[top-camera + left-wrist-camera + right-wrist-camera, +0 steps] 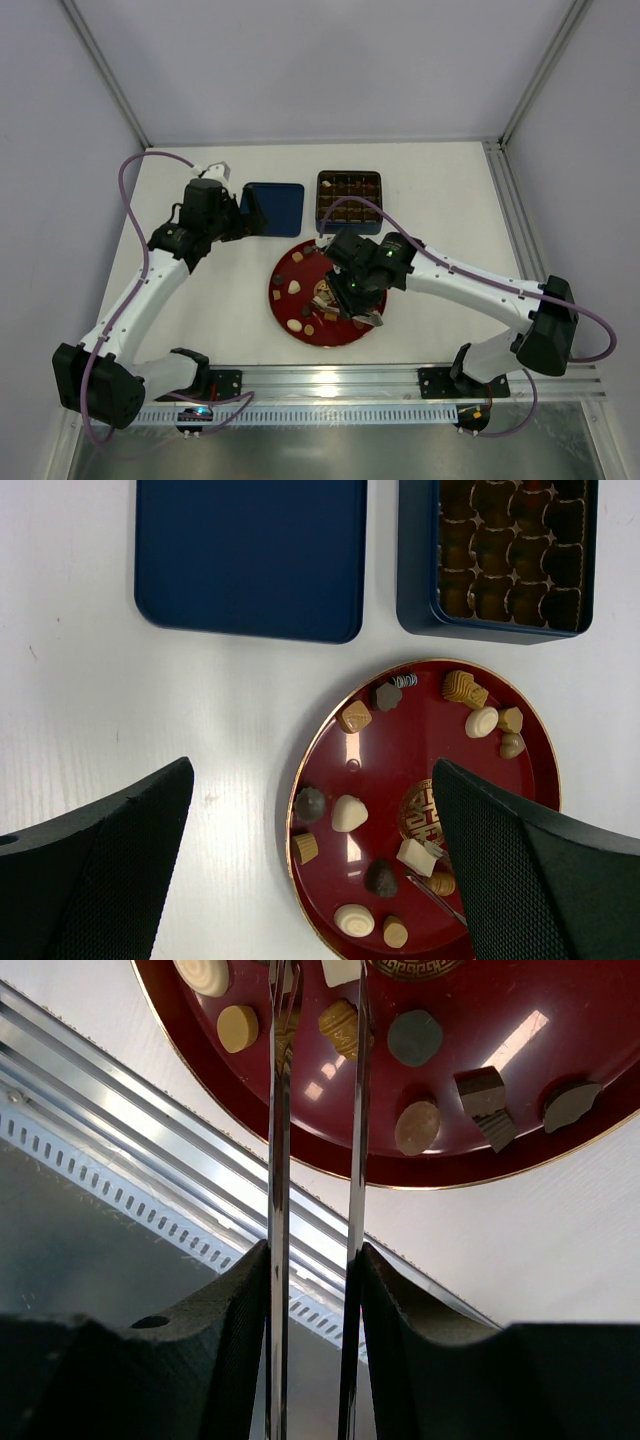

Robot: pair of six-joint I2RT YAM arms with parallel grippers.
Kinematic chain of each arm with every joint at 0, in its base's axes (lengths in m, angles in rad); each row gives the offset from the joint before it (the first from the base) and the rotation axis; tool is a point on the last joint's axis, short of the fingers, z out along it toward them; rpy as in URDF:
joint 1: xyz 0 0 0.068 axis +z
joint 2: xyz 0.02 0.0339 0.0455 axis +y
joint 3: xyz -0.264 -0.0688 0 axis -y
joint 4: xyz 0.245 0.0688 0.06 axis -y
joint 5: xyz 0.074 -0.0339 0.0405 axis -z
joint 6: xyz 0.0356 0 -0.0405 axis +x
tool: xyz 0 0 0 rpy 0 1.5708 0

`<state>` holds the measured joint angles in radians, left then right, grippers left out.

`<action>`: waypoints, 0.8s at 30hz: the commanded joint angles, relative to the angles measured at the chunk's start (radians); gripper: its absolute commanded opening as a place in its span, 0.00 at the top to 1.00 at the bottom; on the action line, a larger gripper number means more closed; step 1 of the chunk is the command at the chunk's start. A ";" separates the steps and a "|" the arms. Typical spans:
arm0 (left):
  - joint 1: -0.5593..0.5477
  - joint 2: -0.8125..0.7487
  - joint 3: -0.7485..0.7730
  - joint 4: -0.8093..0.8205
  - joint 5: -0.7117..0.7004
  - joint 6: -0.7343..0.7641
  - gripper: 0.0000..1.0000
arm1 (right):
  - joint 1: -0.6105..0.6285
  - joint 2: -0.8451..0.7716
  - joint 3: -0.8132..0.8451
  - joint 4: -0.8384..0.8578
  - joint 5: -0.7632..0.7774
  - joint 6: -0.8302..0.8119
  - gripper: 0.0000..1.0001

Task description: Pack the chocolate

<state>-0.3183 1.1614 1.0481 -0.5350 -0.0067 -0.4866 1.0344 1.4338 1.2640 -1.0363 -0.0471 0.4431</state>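
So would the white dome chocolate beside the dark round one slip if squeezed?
Probably a bit: the white chocolate looks smooth and domed, so thin metal tweezers might skid off. The red plate is glossy too, so a push would likely slide it, not tip it.

plate (410,750): glossy red, gold rim | chocolate (349,813): smooth, satiny | tin lid (250,555): matt blue | tweezers (279,1160): polished metal | table (80,700): matt white

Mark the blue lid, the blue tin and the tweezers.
Blue lid (250,555): left wrist view, middle of its flat top.
Blue tin (417,560): left wrist view, its left wall.
Tweezers (279,1160): right wrist view, left blade.
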 commanded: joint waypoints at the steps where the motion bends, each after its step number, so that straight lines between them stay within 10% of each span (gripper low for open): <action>1: 0.004 -0.009 0.003 0.021 -0.007 0.008 0.00 | 0.009 0.010 0.015 -0.002 0.023 -0.012 0.58; 24: 0.005 -0.012 0.003 0.021 -0.009 0.009 0.00 | 0.019 0.033 0.009 0.005 0.092 0.000 0.76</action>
<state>-0.3183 1.1614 1.0481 -0.5350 -0.0071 -0.4866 1.0481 1.4708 1.2640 -1.0382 0.0105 0.4438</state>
